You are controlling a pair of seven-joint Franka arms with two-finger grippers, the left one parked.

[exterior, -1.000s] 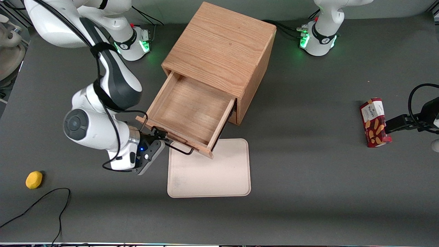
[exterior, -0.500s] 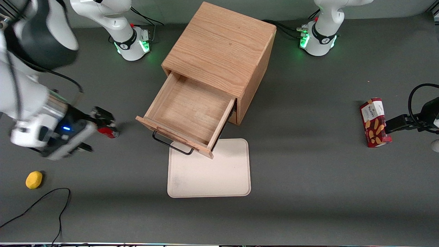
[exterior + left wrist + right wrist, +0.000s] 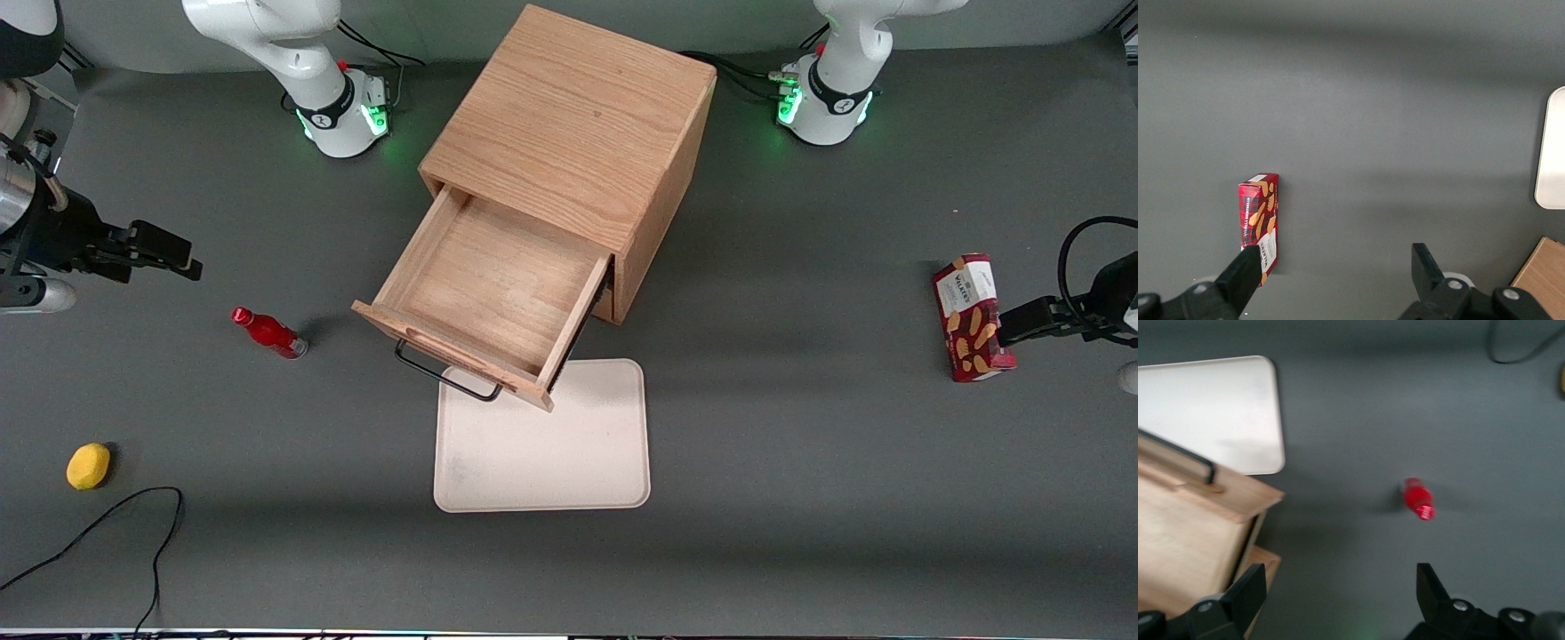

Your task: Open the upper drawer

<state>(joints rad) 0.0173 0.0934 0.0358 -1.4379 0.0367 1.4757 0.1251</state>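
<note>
A: The upper drawer [image 3: 492,298], a shallow light-wood box with a thin black wire handle [image 3: 447,377], stands pulled well out of the oak cube cabinet [image 3: 569,124]. Any risk?

B: Little, I judge. My tool [image 3: 160,253] hangs spread and empty, well apart from the drawer, toward the working arm's end. Dropping carelessly could topple the small red bottle [image 3: 268,332] on the tabletop [image 3: 800,498] near it.
</note>
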